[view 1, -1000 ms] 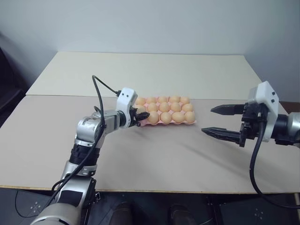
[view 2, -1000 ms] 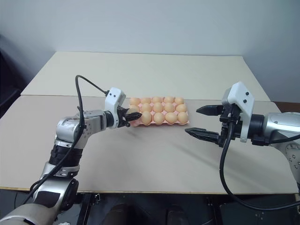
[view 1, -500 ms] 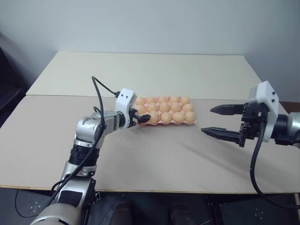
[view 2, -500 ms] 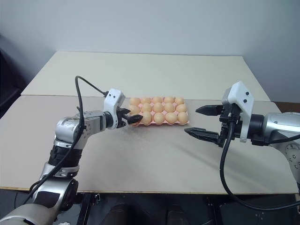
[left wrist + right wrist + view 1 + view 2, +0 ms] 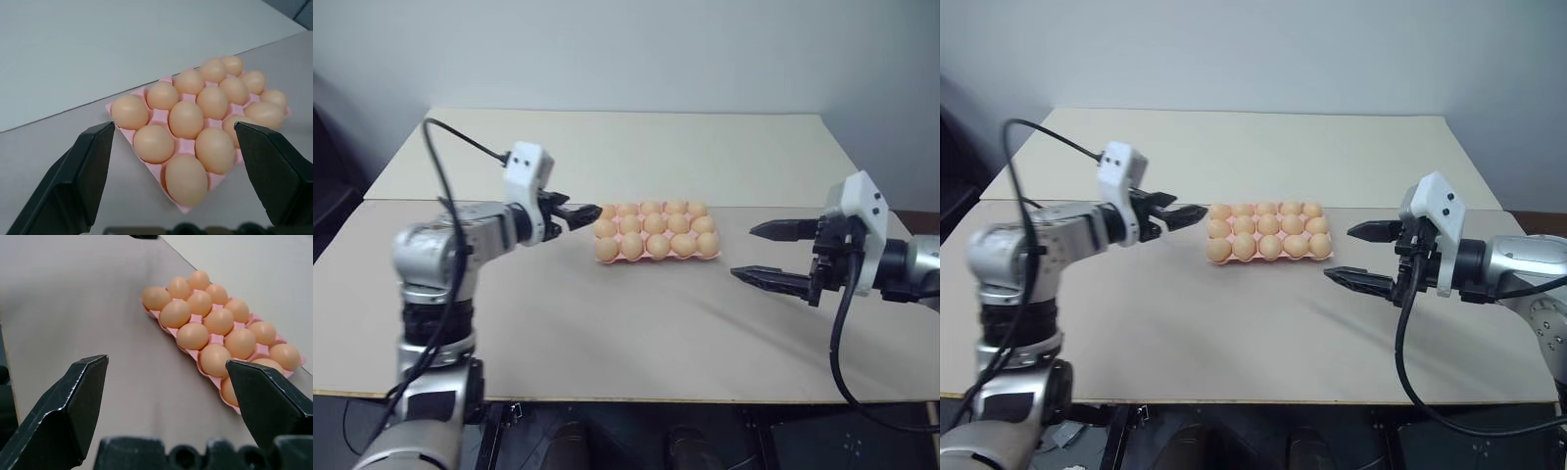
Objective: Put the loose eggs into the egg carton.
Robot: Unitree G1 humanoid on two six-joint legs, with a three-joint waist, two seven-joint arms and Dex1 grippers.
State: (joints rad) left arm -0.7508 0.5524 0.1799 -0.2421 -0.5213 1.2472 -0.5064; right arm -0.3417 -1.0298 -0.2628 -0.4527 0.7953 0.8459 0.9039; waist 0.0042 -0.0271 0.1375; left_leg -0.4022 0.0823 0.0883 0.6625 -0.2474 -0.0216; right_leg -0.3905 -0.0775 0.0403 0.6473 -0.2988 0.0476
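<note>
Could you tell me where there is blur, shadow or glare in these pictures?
Left wrist view: the near eggs look crisp, the far end of the carton soft. Right wrist view: the fingers are sharp against the eggs. Eye views: even, soft light on the table, faint shadows under the right gripper and beside the carton, no glare; the left gripper is a little smeared.

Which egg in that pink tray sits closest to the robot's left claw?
On the beige table lies a pink egg carton full of eggs. Take its end facing the left gripper: the corner egg in the near row lies closest to the open fingertips.
</note>
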